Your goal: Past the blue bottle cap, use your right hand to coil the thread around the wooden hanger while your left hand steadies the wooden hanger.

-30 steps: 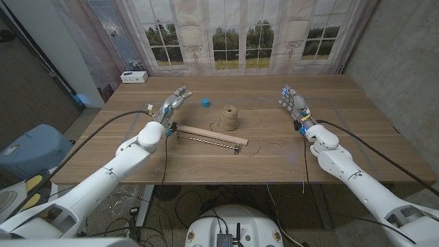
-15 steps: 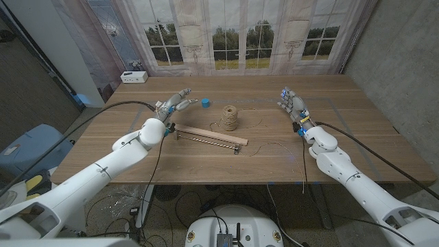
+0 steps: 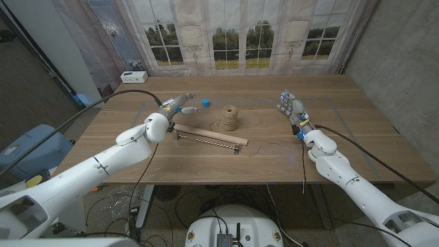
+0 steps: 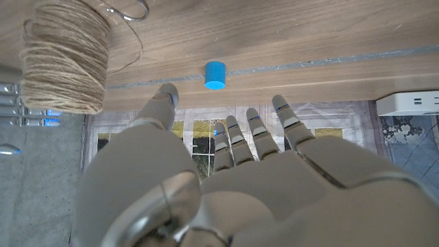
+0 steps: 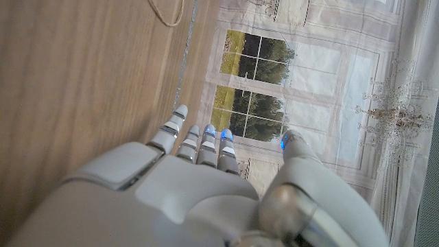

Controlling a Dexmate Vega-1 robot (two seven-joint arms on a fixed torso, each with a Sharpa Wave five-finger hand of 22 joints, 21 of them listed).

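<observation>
Wooden table (image 3: 206,161) surface carries all task items. Nearest the robot, the wooden hanger (image 3: 209,134) lies flat at centre, a loose thread (image 3: 274,145) trailing to its right. Just beyond it stands the twine spool (image 3: 229,118). The left hand (image 3: 177,105), fingers spread and holding nothing, hovers by the hanger's left end. The left wrist view shows its fingertips short of the blue bottle cap (image 4: 215,75). The right hand (image 3: 291,108), apparently likewise spread and holding nothing, is well apart at the right.
</observation>
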